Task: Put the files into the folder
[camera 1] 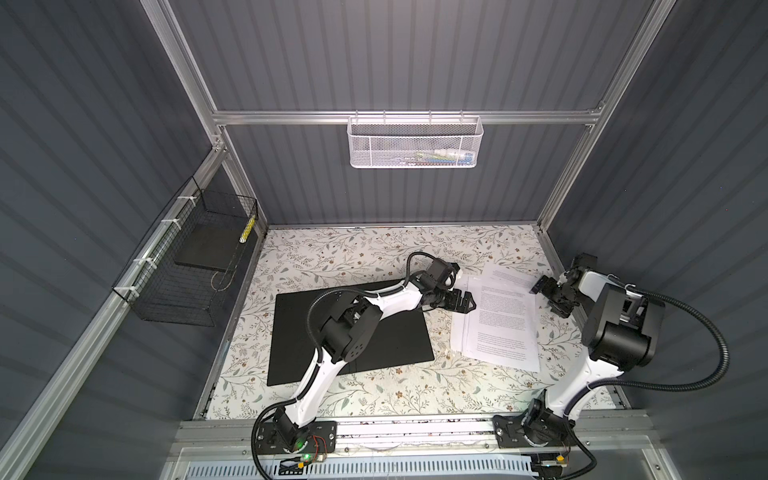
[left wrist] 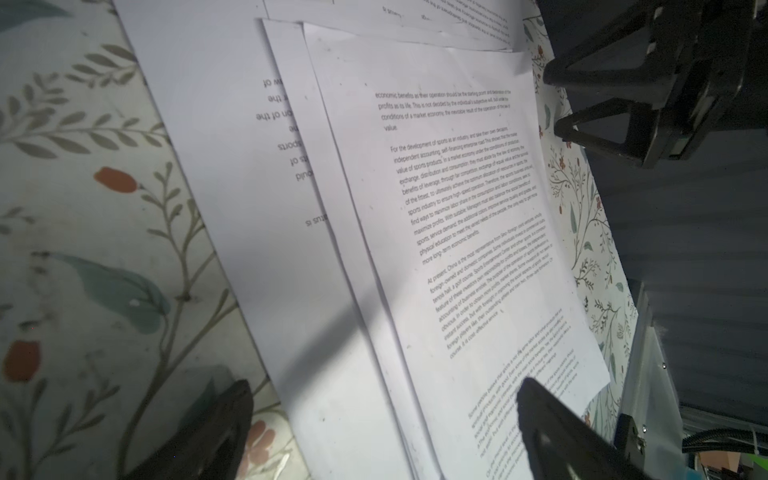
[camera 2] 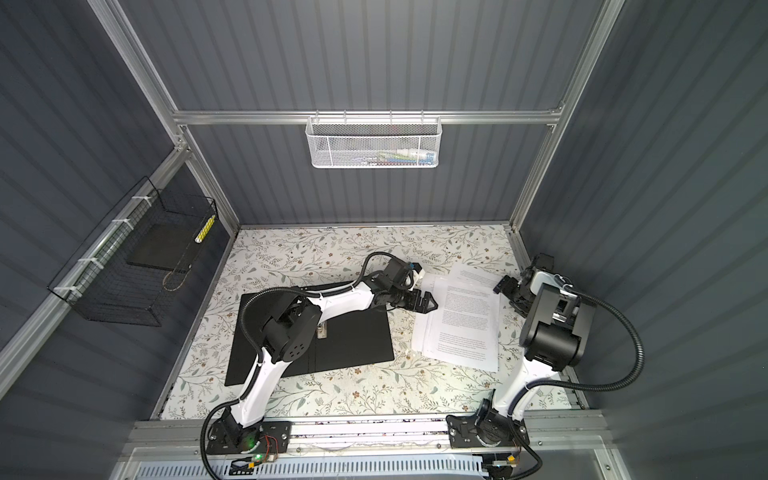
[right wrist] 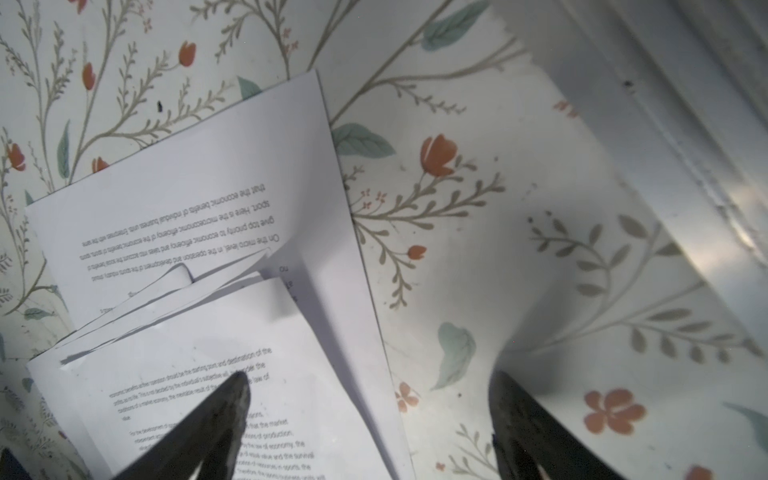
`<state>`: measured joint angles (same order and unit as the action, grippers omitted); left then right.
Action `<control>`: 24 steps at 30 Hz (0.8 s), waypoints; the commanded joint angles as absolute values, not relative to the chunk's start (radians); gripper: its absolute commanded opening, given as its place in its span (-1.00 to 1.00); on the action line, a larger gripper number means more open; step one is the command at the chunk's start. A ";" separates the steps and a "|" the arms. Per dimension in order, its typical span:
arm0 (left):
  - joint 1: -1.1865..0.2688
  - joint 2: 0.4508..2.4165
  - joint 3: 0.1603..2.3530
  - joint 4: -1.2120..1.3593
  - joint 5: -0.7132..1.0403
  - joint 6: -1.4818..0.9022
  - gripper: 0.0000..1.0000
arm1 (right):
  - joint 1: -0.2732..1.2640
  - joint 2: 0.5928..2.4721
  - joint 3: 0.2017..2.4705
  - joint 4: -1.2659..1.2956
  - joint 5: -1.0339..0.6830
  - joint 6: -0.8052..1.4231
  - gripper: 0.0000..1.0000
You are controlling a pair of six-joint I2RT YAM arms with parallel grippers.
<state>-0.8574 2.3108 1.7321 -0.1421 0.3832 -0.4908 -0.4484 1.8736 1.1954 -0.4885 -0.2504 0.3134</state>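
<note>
Sheets of white printed paper [camera 1: 498, 316] seem light, floppy; pinch a fanned edge. Left end effector [camera 1: 469, 300], right end effector [left wrist: 555, 102] both gape.

You can't see the whole folder [camera 1: 399, 340], left of the files [camera 1: 498, 316]: the left arm [camera 1: 395, 297] crosses it. The files' lower sheets [left wrist: 224, 166] show only in part. Each wrist view cuts off the left hand [left wrist: 384, 384] and right hand [right wrist: 370, 376] behind the fingertips [left wrist: 224, 415]. What's in the basket [camera 1: 374, 145] beyond the files is too small to tell.
</note>
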 commanded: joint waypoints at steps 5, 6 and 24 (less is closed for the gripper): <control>-0.852 2.357 1.771 -0.166 0.420 -0.490 0.99 | -0.433 1.868 1.181 -0.521 -0.326 0.317 0.77; -0.851 2.358 1.771 -0.163 0.421 -0.489 0.99 | -0.433 1.865 1.169 -0.514 -0.361 0.323 0.77; -0.851 2.278 1.758 -0.192 0.358 -0.473 0.99 | -0.384 1.697 1.105 -0.503 -0.181 0.334 0.84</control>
